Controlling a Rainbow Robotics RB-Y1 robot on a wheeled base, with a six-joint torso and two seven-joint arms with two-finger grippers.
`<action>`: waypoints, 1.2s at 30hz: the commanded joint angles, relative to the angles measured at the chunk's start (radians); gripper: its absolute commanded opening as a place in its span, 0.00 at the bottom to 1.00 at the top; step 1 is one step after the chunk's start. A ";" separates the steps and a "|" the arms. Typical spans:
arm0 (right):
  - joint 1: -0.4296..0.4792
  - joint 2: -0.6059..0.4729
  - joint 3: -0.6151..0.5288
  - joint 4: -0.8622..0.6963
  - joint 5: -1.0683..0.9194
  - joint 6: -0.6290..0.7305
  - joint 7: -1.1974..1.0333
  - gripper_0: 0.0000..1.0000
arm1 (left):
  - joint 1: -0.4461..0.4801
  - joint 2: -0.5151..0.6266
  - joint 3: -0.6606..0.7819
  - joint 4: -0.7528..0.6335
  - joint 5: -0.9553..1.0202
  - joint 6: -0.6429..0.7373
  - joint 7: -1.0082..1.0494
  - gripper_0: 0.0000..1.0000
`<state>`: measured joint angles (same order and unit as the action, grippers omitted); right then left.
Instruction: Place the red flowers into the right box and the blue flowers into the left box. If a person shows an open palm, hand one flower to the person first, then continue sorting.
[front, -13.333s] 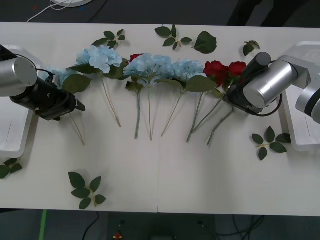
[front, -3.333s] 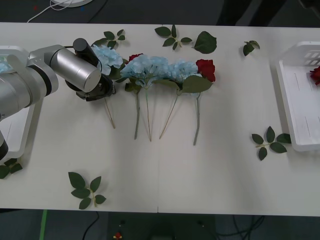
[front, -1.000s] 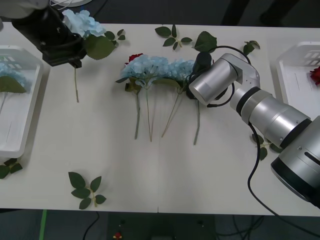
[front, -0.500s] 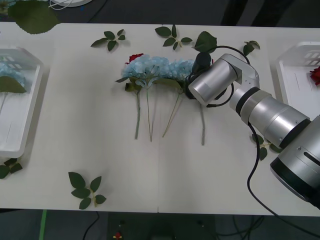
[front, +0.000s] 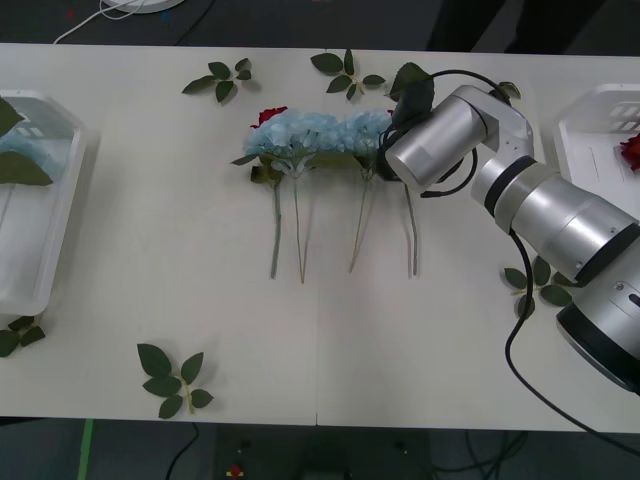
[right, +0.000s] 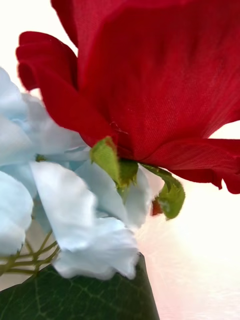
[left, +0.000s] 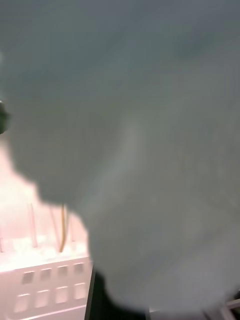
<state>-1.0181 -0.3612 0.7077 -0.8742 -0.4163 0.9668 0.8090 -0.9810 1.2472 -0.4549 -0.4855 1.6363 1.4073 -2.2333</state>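
The white table (front: 300, 340) carries a row of blue flowers (front: 310, 135) with stems pointing toward the robot. The right gripper (front: 400, 130) sits at the row's right end, against a red rose (right: 150, 75); its finger state cannot be told. The left box (front: 45, 290) holds a blue flower; the right box (front: 580, 150) holds a rose.

Readable text: none in any view.
Labels or brands: none legible on the arm, the boxes or the table.
Numbers and signs: none.
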 joint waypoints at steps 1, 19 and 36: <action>-0.056 -0.124 0.006 -0.154 -0.042 0.078 0.038 0.00 | 0.084 0.029 0.044 0.050 0.080 -0.077 -0.117 0.00; -0.050 -0.406 -0.025 -0.384 -0.210 0.205 0.104 0.05 | 0.301 -0.170 0.044 -0.033 0.180 -0.610 -0.172 0.00; -0.046 -0.387 -0.008 -0.339 -0.101 0.237 0.090 1.00 | 0.321 -0.199 0.042 -0.050 0.194 -0.683 -0.197 0.56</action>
<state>-1.0190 -0.7360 0.7060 -1.2281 -0.5781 1.2057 0.8615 -0.6700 1.0439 -0.4396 -0.5199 1.8118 0.7386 -2.4137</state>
